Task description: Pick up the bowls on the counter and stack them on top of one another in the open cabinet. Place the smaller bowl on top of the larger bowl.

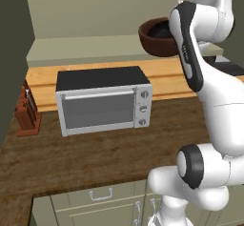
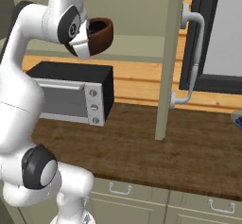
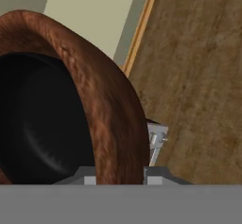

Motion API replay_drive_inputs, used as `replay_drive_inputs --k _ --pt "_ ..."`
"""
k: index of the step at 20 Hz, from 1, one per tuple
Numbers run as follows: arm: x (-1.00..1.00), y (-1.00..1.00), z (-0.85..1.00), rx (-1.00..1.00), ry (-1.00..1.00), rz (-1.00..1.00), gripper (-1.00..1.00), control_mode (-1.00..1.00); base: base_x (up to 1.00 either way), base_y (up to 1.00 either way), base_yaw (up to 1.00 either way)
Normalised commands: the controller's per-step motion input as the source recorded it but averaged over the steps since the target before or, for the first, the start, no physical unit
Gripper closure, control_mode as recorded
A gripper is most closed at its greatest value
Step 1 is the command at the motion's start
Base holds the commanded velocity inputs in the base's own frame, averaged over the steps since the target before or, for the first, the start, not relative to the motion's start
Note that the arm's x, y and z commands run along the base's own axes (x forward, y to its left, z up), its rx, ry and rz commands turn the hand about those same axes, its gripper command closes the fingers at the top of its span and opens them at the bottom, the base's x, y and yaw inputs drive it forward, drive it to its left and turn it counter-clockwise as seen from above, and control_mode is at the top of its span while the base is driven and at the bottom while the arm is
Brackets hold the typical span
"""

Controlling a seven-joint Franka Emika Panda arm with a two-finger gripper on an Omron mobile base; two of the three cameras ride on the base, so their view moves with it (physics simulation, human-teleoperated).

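Jaws pinched on the rim of the larger bowl (image 3: 113, 119), wall clamped between them in the hand view, dark interior at left, wood-grain table (image 3: 198, 76) beyond. From the left base view: bowl (image 1: 157, 39) raised by the open cabinet (image 1: 86, 48) shelf, partly hidden behind the arm; toaster oven (image 1: 102, 101) and knife block (image 1: 27, 110) on the table. From the right base view: bowl (image 2: 101, 35) tilted, half covered by the wrist, above the oven (image 2: 75, 93).

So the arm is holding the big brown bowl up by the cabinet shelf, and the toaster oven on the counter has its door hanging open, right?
Not quite. The toaster oven door is shut, as the left base view shows. The rest holds: the gripper is clamped on the rim of the big brown bowl, held up by the cabinet shelf, and the oven sits on the counter.
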Motion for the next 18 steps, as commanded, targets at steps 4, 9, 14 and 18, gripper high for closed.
replay_drive_inputs --k 4,9,14,18 --pt "1.0 0.05 -0.68 0.06 0.0 0.0 1.0 -1.0 0.0 0.0 0.0" --pt "1.0 0.11 -0.33 0.02 -0.02 -0.01 1.0 -1.0 0.0 0.0 0.0" --pt "0.78 0.11 -0.04 0.0 0.0 -0.05 -1.0 -1.0 0.0 0.0 0.0" --pt "-0.03 0.01 0.0 0.02 -0.04 -0.08 -1.0 -1.0 0.0 0.0 0.0"
